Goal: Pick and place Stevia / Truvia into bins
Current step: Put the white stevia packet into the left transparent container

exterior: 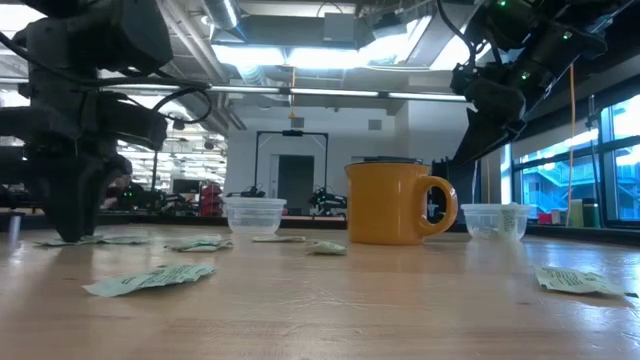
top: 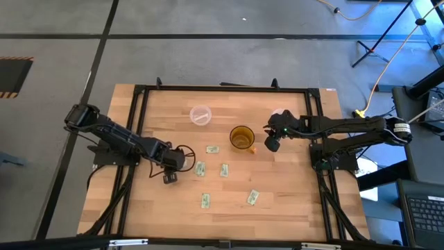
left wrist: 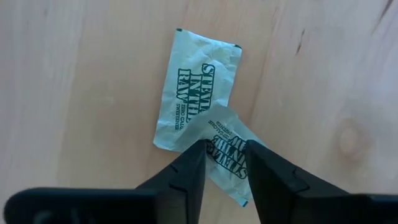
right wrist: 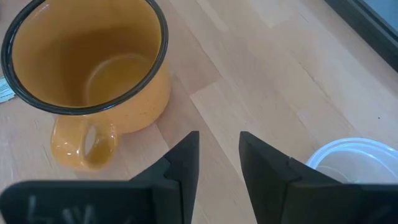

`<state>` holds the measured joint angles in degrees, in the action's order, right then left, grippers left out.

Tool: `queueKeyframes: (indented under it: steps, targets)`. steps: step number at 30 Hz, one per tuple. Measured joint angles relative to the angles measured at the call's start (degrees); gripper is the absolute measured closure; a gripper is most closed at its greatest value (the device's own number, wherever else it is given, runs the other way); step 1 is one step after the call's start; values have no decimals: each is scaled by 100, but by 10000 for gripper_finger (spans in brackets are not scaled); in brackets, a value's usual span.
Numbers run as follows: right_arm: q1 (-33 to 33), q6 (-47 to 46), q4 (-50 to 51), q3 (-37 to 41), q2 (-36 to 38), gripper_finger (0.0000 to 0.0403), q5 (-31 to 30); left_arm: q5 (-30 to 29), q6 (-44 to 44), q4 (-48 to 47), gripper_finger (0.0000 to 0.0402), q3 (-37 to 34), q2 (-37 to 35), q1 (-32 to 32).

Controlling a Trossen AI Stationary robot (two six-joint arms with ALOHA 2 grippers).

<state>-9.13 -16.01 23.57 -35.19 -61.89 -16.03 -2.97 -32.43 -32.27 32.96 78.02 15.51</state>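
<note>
over two overlapping stevia packets, left gripper, fingers apart

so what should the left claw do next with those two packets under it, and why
Probably lower a little and close on the upper white paper packet with green print, which lies between the open fingers of the left claw. It overlaps a second flat packet, so a slow lift should help take only one. The clear round plastic cup stands farther up the table, empty as far as I can tell.

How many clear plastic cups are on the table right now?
2. One clear cup stands in the open on the yellow mug's left-arm side; the second cup sits partly hidden under the right arm.
</note>
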Motion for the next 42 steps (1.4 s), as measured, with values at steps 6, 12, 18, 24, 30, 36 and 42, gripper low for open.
queueKeyframes:
  steps: [6, 12, 18, 24, 30, 36, 42]
  targets:
    - [-1, 0, 0, 0, 0, 286, 0, -214, -1, -107, 274, 1, -2, 61]
    - [-1, 0, -1, 1, 0, 286, 0, -207, 2, -116, 261, -1, 0, 59]
    - [-1, 0, -4, 1, 0, 286, 0, -156, 14, -118, 263, -1, 0, 59]
    - [1, 1, -7, 1, 0, 286, 0, -56, -444, -116, 261, -1, 1, 56]
    - [1, 60, -13, 1, 0, 286, 0, 289, -1397, -113, 250, 6, -2, 55]
    - [1, 169, -102, 1, 2, 286, -2, 576, -79, -72, 254, 4, 0, 100]
    - [0, 173, -107, 1, 2, 286, -2, 492, 455, 226, 262, -9, 13, 23]
